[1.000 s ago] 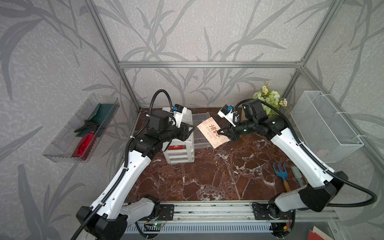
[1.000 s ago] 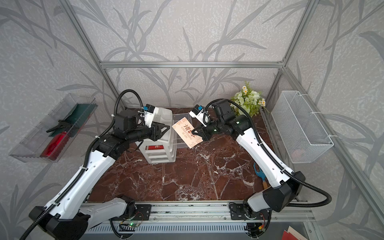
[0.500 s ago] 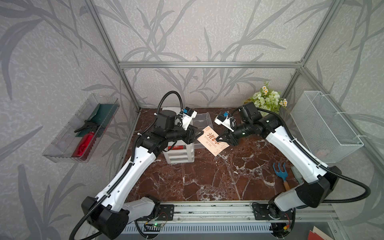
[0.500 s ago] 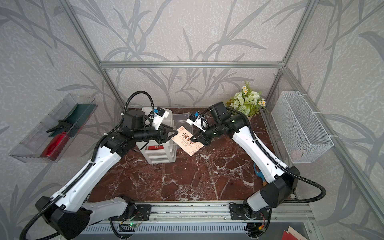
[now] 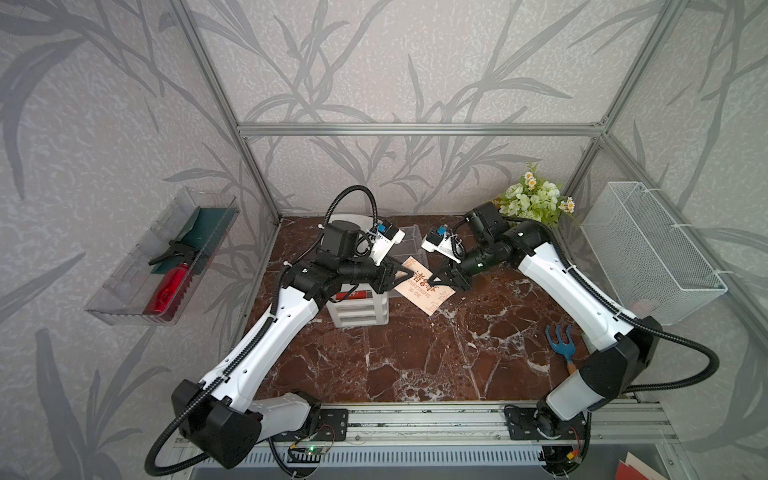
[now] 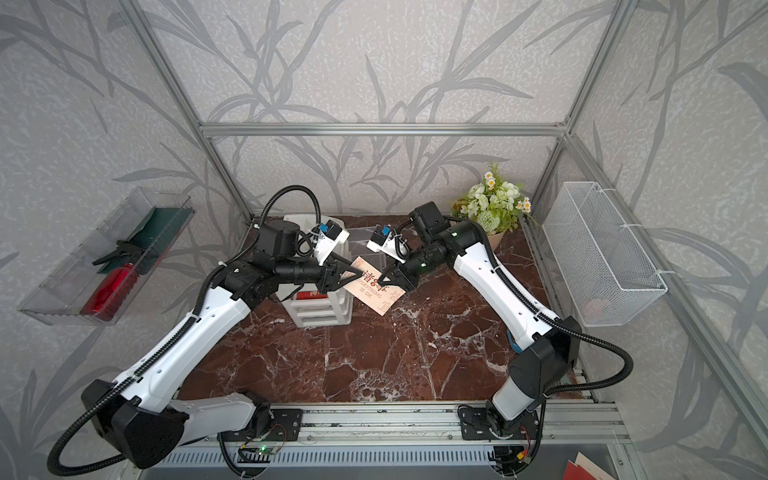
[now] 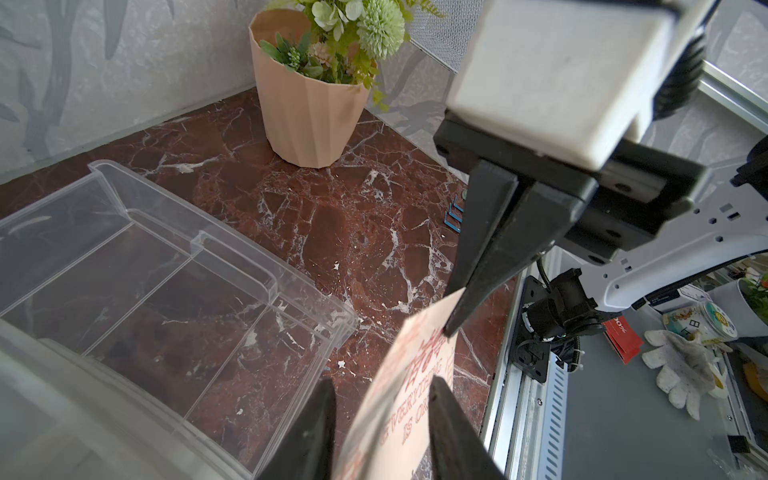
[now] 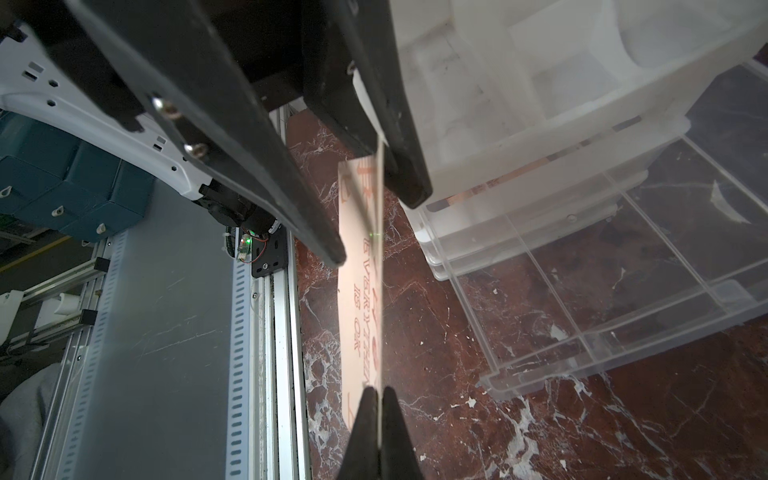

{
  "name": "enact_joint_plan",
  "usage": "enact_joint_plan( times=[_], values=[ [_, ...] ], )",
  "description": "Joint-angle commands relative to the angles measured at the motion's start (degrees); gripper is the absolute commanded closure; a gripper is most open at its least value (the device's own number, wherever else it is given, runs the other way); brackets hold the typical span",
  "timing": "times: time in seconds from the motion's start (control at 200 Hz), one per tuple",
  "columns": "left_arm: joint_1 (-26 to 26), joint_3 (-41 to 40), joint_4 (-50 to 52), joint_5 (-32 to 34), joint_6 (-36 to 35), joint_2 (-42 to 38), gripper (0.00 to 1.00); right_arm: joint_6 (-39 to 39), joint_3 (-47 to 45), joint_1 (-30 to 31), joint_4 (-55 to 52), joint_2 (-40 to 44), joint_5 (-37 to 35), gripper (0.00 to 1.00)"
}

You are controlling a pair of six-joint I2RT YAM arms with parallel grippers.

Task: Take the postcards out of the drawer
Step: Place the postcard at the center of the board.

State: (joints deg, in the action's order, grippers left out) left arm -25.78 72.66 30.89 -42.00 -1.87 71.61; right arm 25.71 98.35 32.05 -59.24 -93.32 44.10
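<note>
So from my end: the peach postcard (image 5: 419,286) is up in the air over the dark red marble tabletop (image 5: 415,365), just in front of the white drawer unit (image 5: 361,311). The right gripper (image 8: 378,395) is pinched tight on one edge of it. The left gripper (image 7: 382,380) has its jaws apart, straddling the other end, with one finger touching the card. The clear drawer (image 7: 232,266) sits pulled out. The room has grey leaf-print walls (image 5: 374,62) on an aluminium frame (image 5: 415,129). There's a flower pot (image 7: 307,112) in the back corner, a wire basket (image 5: 648,249) on the wall by the right arm, and a blue rake (image 5: 561,343) on the marble.
</note>
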Motion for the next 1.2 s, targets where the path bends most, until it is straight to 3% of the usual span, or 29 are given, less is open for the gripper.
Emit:
enact_joint_plan(
  times=[0.0, 0.29, 0.5, 0.725, 0.915, 1.035, 1.195],
  values=[
    [-0.24, 1.61, 1.29, -1.80, -2.54, -0.05, 0.66, 6.10, 2.49, 0.34, -3.42, -1.19, 3.55, 1.00],
    [-0.16, -0.01, 0.40, -1.38, -4.02, -1.03, 0.80, 6.72, 3.44, 0.35, -4.49, -1.40, 3.45, 0.98],
    [-0.21, -0.09, -0.05, 0.27, -3.50, -0.97, 0.97, 4.61, 2.74, 0.34, -1.96, -0.64, 4.97, 0.95],
    [-0.16, 0.07, -2.14, 3.27, -1.33, -1.23, 1.00, -4.38, 2.45, 0.19, 4.77, 0.31, 2.49, 0.79],
    [-0.18, 0.48, -6.19, 6.92, 3.24, -2.31, 1.00, -16.49, 1.60, -2.33, 11.84, 2.18, -1.98, 0.64],
    [-0.20, 1.06, -9.02, 9.55, 6.91, -2.36, 1.00, -24.42, -3.33, -4.37, 17.88, 5.79, -11.78, 0.55],
    [-0.16, 1.81, -11.87, 10.88, 9.91, -1.83, 1.00, -31.91, -14.36, -7.69, 28.45, 11.31, -12.87, 0.51]
  ],
)
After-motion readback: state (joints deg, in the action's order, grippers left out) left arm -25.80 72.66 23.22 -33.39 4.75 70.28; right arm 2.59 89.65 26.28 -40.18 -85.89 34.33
